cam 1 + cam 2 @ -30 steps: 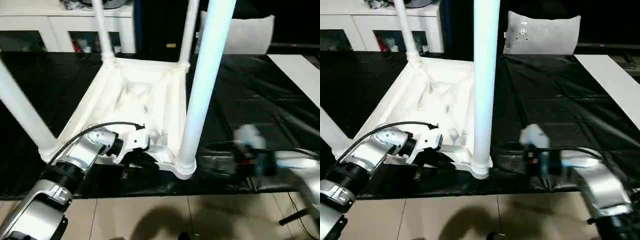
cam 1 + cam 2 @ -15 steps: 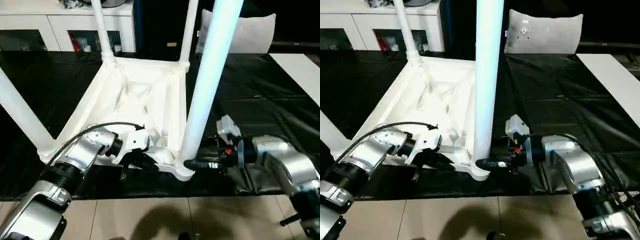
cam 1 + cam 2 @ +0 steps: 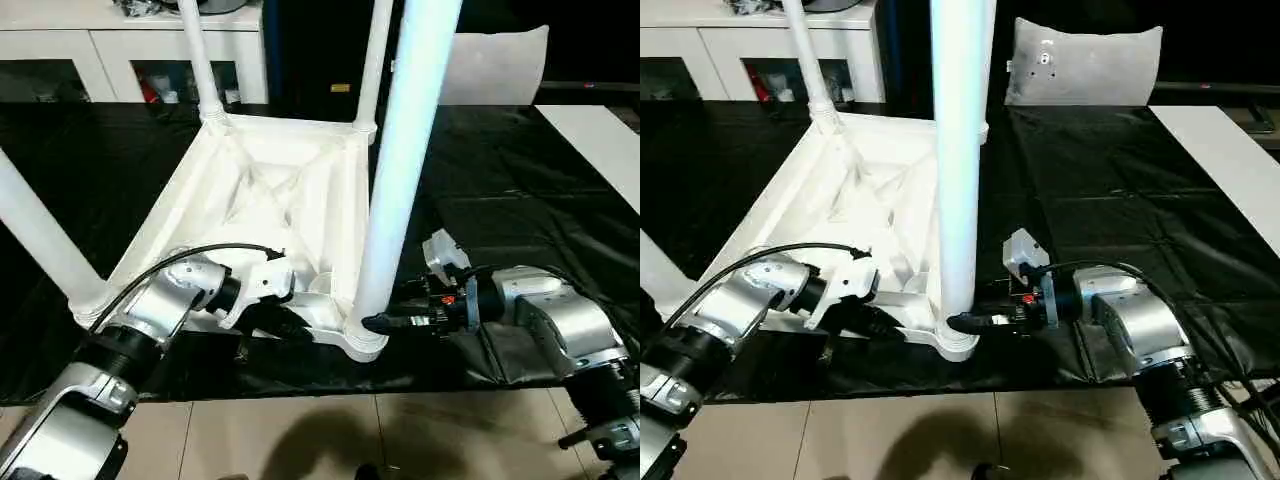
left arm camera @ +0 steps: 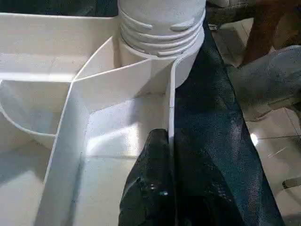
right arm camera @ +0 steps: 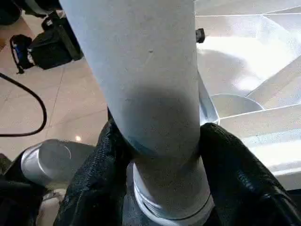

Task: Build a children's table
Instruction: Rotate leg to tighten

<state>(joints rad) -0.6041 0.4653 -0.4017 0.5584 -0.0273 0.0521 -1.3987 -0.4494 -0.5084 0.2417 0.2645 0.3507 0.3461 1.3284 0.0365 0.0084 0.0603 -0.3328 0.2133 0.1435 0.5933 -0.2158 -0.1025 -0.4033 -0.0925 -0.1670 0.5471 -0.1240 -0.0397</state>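
Gripping low on the near leg with our right gripper, we have its two black fingers pressed against either side of the tube just above the threaded collar, so the jaws stand half-wide, filled by the leg. Our left gripper has its jaws pinched narrow on the thin near rim of the children's table, which lies upside down on the black-sheeted work table with its near edge close to the bench's front edge, ribs up, four legs rising from the corner sockets.

What worries us: the hold sits so low that the long leg has plenty of leverage above it; if we twist or push off-axis, the thread in the near right socket could cross or the leg could tilt. Smooth tube between smooth pads may simply slip. And if the rim pinch gives, we judge the whole top could spin or slide toward the floor.

A second ago our right arm was well off to the side, jaws wide and apart from the leg; it has since swung in and closed onto it. The left hold has not changed
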